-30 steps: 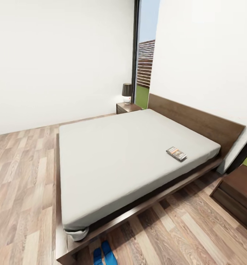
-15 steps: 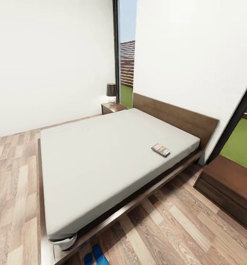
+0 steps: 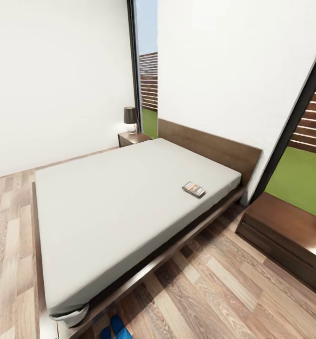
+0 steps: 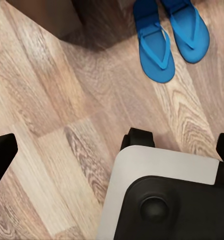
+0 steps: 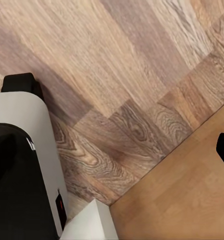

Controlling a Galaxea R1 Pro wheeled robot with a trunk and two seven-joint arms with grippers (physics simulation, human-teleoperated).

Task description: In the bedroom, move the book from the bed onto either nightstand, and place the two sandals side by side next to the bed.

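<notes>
book: thin dark paperback with orange-and-white cover lettering (image 3: 194,189), lying flat on the light grey mattress of the low dark-brown wooden bed (image 3: 130,197), near the bed's headboard end and close to the side edge facing the near nightstand. Not yet moved.
sandals: pair of flat bright blue sandals (image 4: 170,35) on the wood-plank floor (image 3: 214,287), just beside the bed's foot corner; in the left wrist view they lie side by side, close together, toes pointing roughly the same way. Judged: this half of the task looks already satisfied or nearly so.
near nightstand: low glossy dark-brown wooden cabinet (image 3: 289,235), beside the bed's head end on the book's side, a lamp on top, barely in view; the likely drop spot, since the book is closest to it.
far nightstand: matching dark cabinet (image 3: 132,138) on the bed's other side, carrying a small dark-shaded lamp (image 3: 130,118).
why placed: book near the bed edge, so reachable from the aisle between bed and near nightstand.
grippers: fingertips barely visible at the wrist-view edges; cannot tell how far open either one is; nothing seen held or touched. Both wrist cameras look down at floor and the robot's white-and-black base (image 4: 167,200).
stage: judged as approach, robot still well apart from the book.
</notes>
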